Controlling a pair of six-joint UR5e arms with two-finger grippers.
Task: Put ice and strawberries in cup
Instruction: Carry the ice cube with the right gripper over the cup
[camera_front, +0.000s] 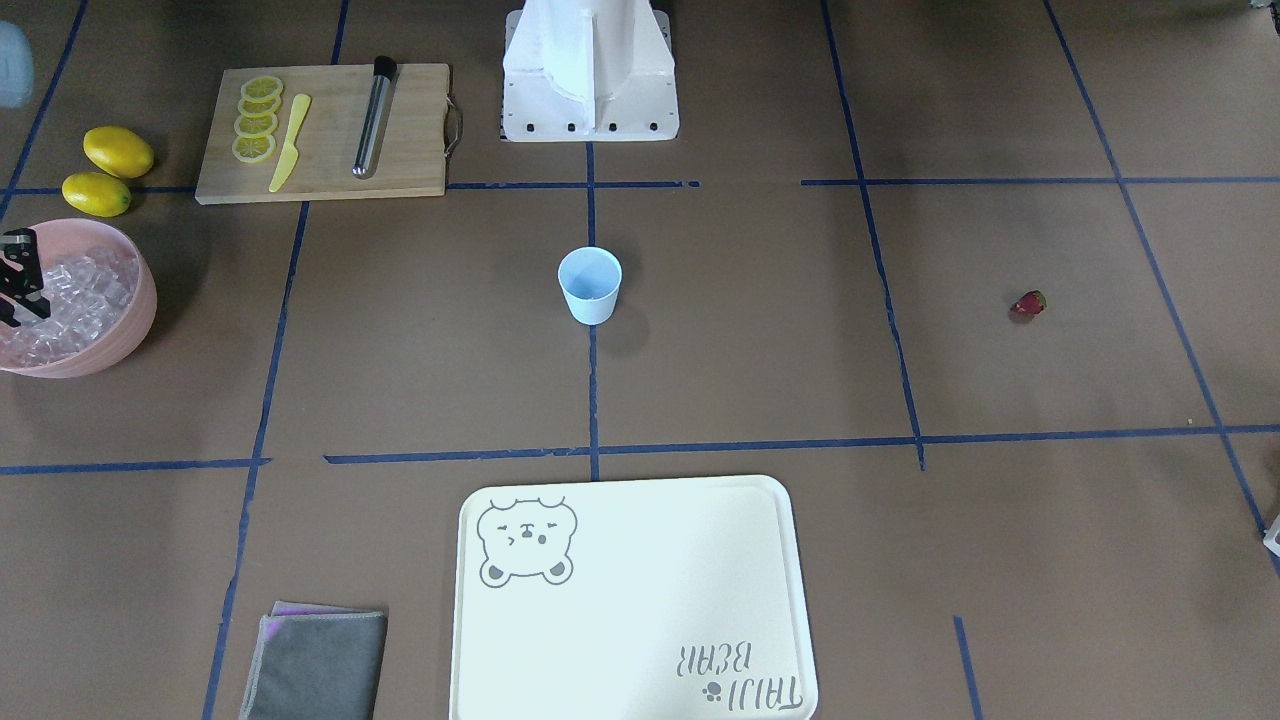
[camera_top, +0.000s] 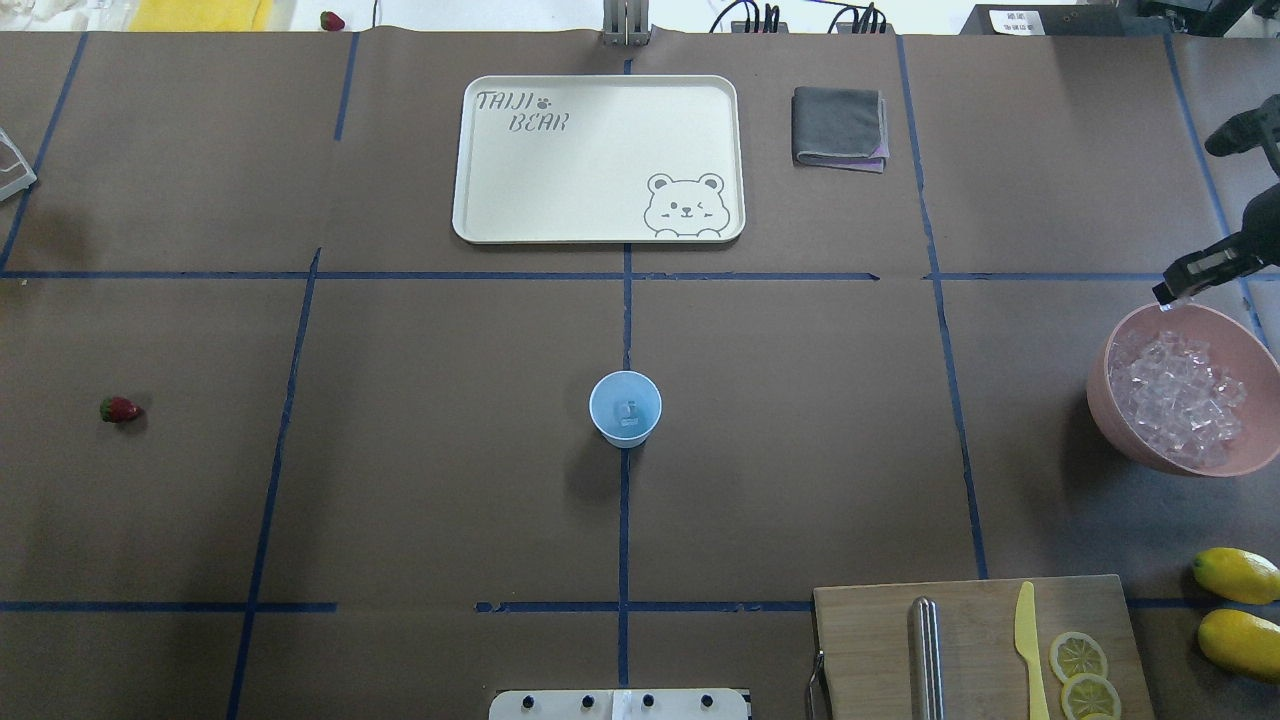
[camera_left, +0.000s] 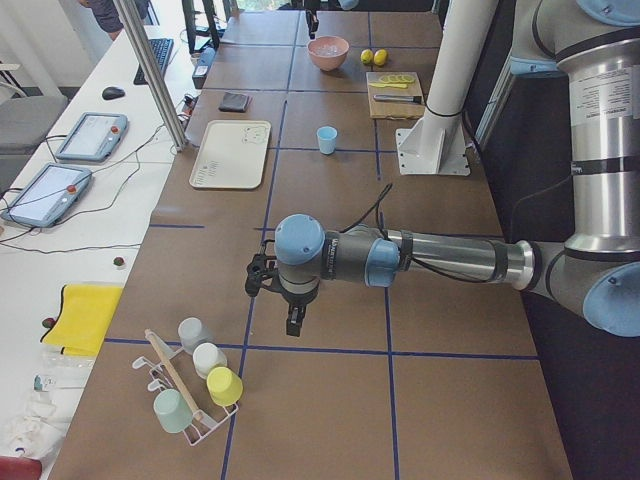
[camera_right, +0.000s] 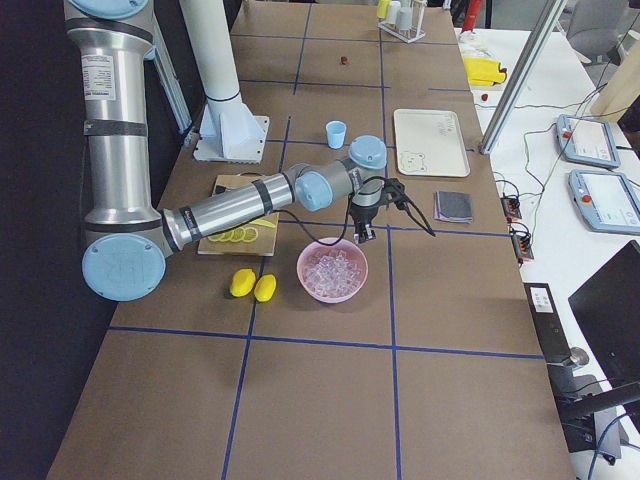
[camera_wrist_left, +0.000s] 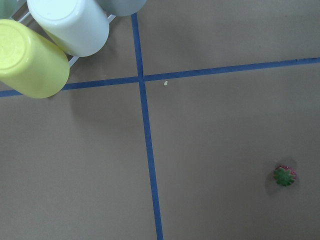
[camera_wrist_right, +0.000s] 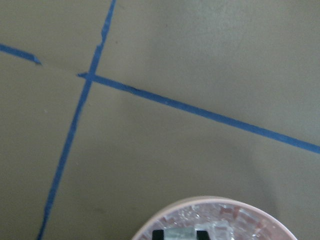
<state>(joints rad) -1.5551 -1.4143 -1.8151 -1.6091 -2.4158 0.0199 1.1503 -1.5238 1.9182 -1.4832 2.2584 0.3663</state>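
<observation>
Carrying the ice cube (camera_wrist_right: 180, 234) seemingly pinched in the nearly closed right end effector (camera_top: 1166, 298), level travel to the cup (camera_top: 625, 406) was advised.

Glassy ice (camera_top: 1178, 398) — matt plastic cup (camera_top: 625, 409)

Tray (camera_top: 600, 170): "TAIJI BEAR" printed in one corner, beside a paw mark. No other text is legible.

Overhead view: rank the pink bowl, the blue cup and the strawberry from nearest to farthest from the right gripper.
From the right gripper:
1. pink bowl, right next to it, table's right side.
2. cup, table centre.
3. strawberry, far left side.
</observation>
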